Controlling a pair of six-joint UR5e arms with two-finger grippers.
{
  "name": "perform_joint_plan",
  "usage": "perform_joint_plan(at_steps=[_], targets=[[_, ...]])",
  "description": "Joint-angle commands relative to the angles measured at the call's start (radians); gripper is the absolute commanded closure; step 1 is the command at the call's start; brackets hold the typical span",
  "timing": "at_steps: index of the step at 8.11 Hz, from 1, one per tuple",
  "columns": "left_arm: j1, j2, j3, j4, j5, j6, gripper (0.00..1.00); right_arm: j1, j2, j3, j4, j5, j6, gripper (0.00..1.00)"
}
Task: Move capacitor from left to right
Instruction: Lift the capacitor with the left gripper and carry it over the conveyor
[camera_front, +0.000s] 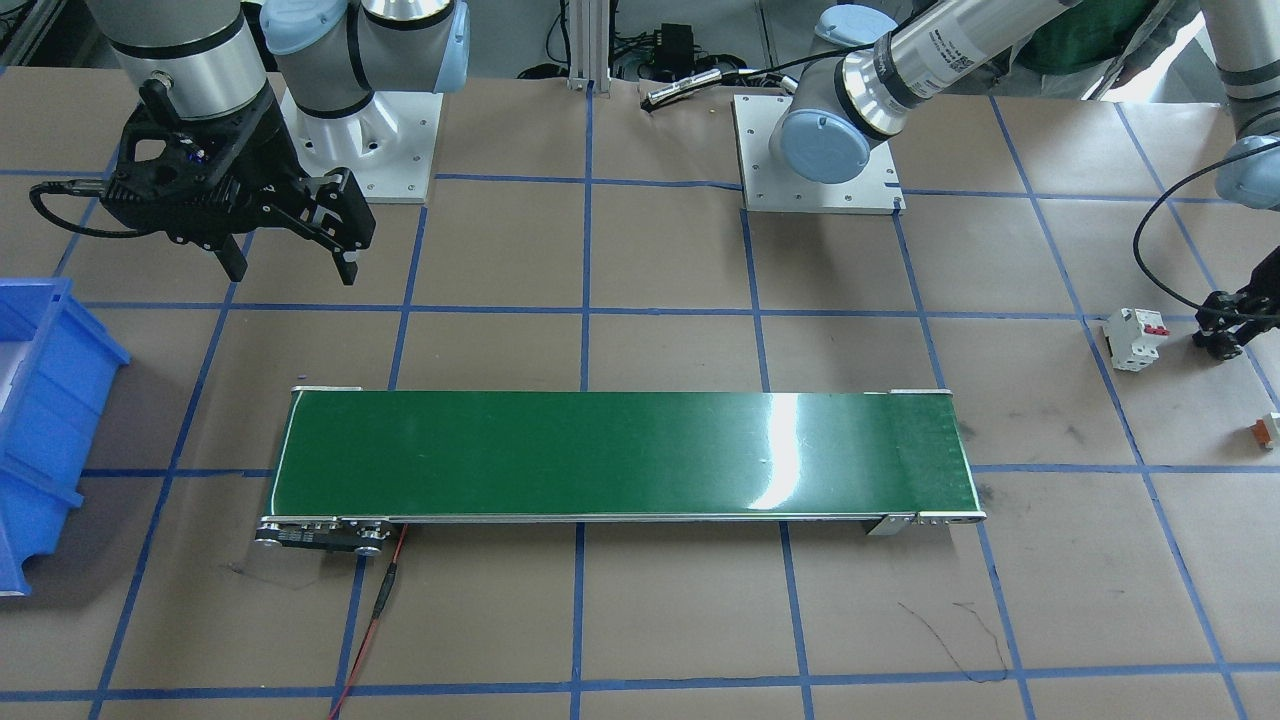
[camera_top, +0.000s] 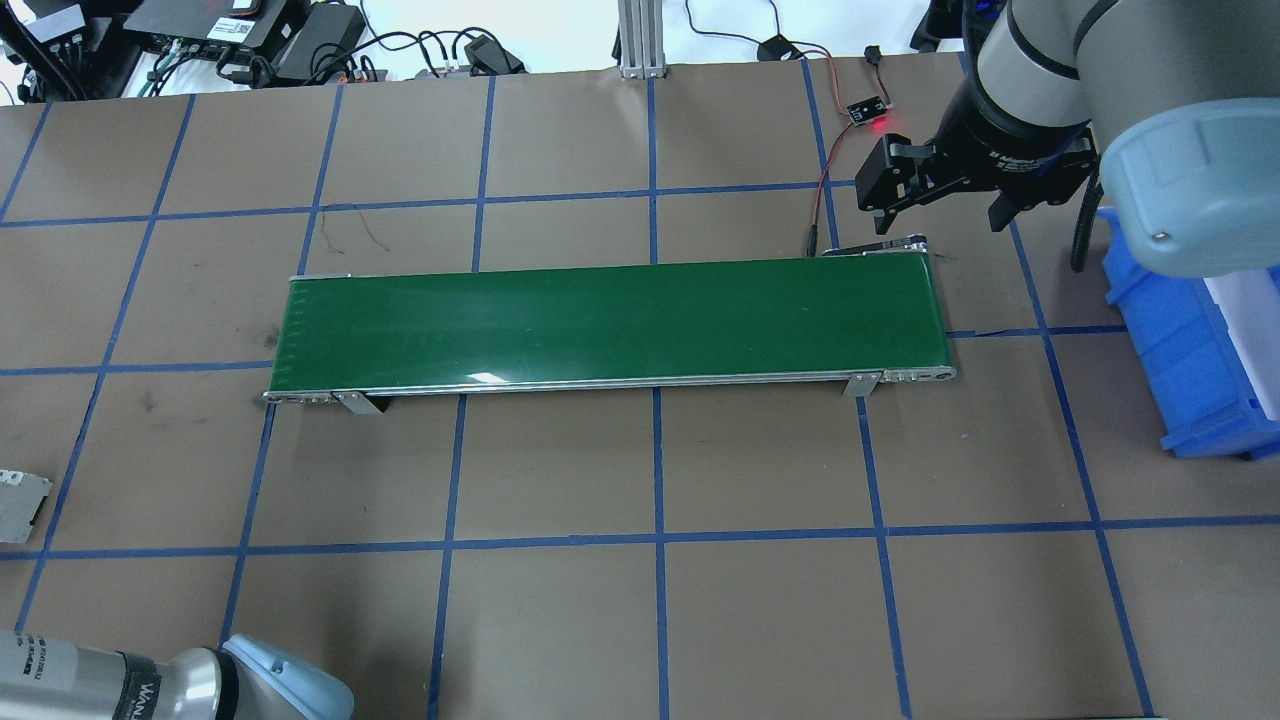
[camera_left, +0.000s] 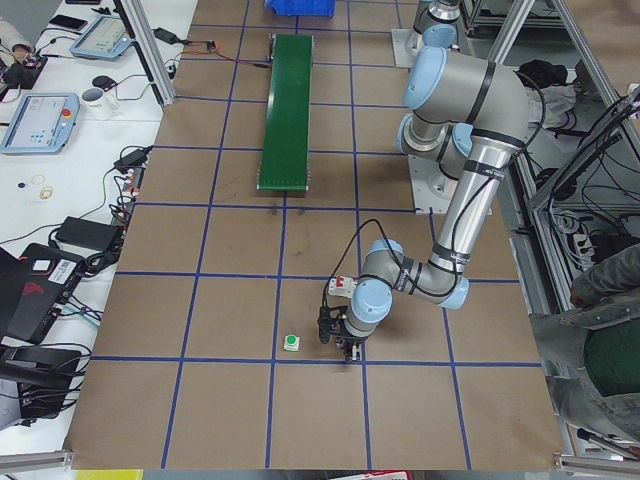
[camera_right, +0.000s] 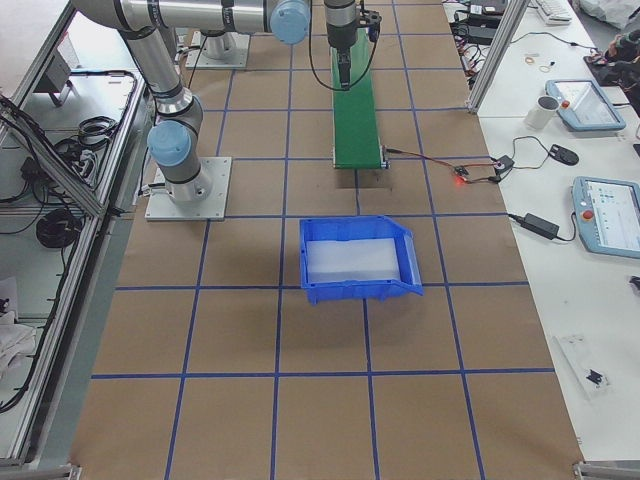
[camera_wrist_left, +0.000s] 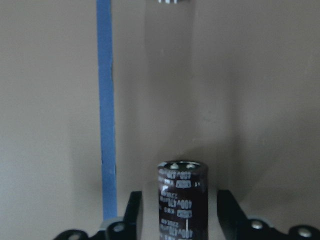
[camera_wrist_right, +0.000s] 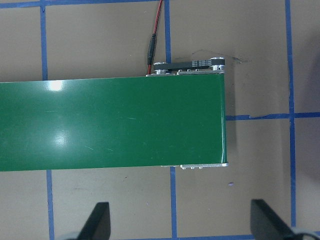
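Observation:
The capacitor (camera_wrist_left: 182, 200), a dark brown-black cylinder with white print and a metallic top, stands upright on the brown table paper. My left gripper (camera_wrist_left: 178, 212) is open, with a finger on each side of the capacitor and a small gap at each. That gripper shows low over the table at the right edge of the front view (camera_front: 1225, 325) and in the left exterior view (camera_left: 340, 335). My right gripper (camera_top: 940, 205) is open and empty. It hangs above the end of the green conveyor belt (camera_top: 610, 325), and its spread fingers (camera_wrist_right: 99, 220) frame that end.
A white circuit breaker (camera_front: 1137, 338) with red switches stands beside the left gripper, and a small orange-and-white part (camera_front: 1268, 428) lies nearby. A blue bin (camera_top: 1190, 370) sits on the robot's right. A red wire (camera_top: 825, 170) runs from the belt's end.

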Motion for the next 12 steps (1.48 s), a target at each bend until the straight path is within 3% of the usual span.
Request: perform_joint_plan(at_steps=[1,2,4,6,8,9,12], targets=[[0.000,0.001,0.001,0.002,0.005,0.008,0.91,0.000,0.000,0.000,0.000,-0.001,0.000,0.00],[0.000,0.007,0.001,0.002,0.005,0.008,1.00,0.000,0.000,0.000,0.000,-0.001,0.000,0.00],[-0.015,0.046,0.005,0.005,0.008,-0.003,1.00,0.000,0.000,0.000,0.000,-0.001,0.000,0.00],[-0.070,0.190,0.005,-0.047,0.024,-0.075,1.00,0.000,0.000,0.000,0.000,-0.001,0.000,0.00],[-0.220,0.316,0.005,-0.159,0.045,-0.174,1.00,0.000,0.000,0.000,0.000,-0.001,0.000,0.00],[-0.306,0.356,0.002,-0.210,0.103,-0.258,1.00,0.000,0.000,0.000,0.000,-0.001,0.000,0.00],[-0.550,0.430,0.001,-0.380,0.157,-0.515,1.00,0.000,0.000,0.000,0.000,-0.001,0.000,0.00]])
